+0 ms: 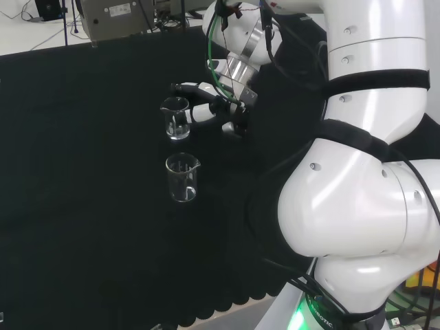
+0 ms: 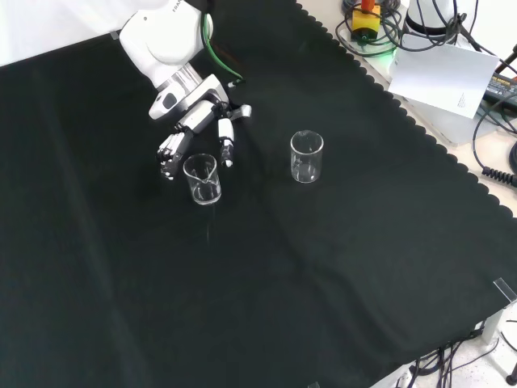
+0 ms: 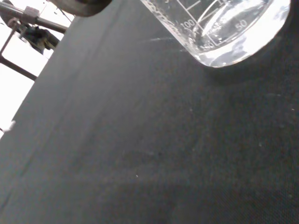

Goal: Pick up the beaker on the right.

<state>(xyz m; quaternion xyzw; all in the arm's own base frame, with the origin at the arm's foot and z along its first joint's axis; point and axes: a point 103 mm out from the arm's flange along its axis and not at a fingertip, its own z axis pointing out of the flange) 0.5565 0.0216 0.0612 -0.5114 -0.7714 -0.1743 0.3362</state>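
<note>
Two clear glass beakers stood upright on the black cloth (image 2: 339, 267), well apart from each other. In the front view, the far beaker (image 2: 307, 156) stood at about 3 o'clock from the near beaker (image 2: 202, 179). In the head view the same pair stood one behind the other — one beaker at centre (image 1: 183, 177), the other (image 1: 176, 118) at 12 o'clock from it.

My hand (image 2: 192, 121) sat just beside the beaker at the left of the front view, at roughly 11 o'clock from it. My fingers (image 2: 170, 153) were extended and slightly spread, flanking the glass on either side — wide, not closed round it. In the head view my hand (image 1: 206, 103) lay at 3 o'clock from that beaker; contact with the wall could not be determined.

The wrist view showed a beaker's base (image 3: 233, 32) resting on the cloth, with printed graduations. Both beakers appeared to hold nothing.
</note>
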